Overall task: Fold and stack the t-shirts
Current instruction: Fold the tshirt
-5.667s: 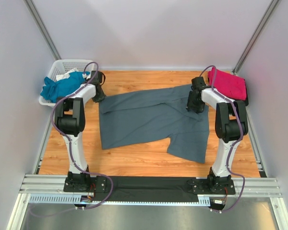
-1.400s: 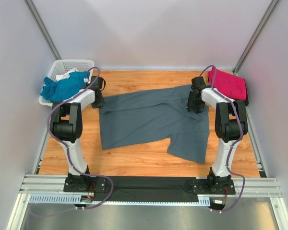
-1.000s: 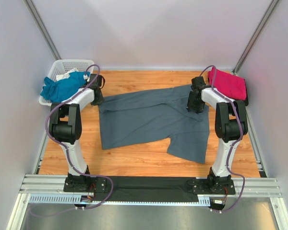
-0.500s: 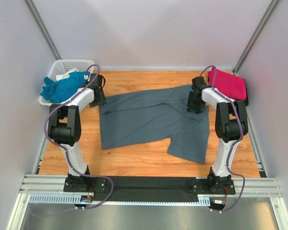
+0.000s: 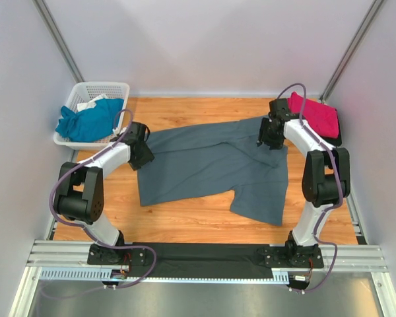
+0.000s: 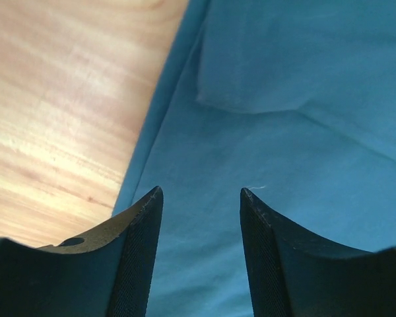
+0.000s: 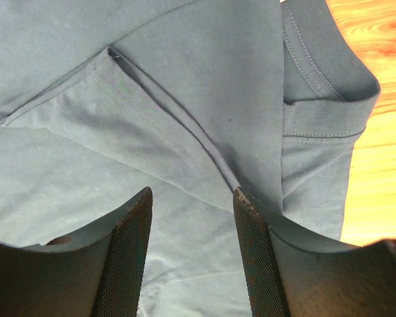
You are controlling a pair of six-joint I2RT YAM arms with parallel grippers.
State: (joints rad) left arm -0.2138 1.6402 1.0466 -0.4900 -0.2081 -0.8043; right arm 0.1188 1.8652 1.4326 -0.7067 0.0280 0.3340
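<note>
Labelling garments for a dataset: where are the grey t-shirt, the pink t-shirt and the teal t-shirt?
grey t-shirt (image 5: pixel 204 162), top external view, middle of its spread body.
pink t-shirt (image 5: pixel 315 115), top external view, centre of its upper surface.
teal t-shirt (image 5: pixel 86 123), top external view, middle of the bunched cloth.

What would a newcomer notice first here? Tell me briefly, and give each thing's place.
The large slate-grey t-shirt sprawls unfolded across the middle of the wooden table. The left end effector is open over its left edge, and the right end effector is open over its far right part. The magenta t-shirt lies at the far right corner, and the teal t-shirt is heaped in the white basket at far left.
</note>
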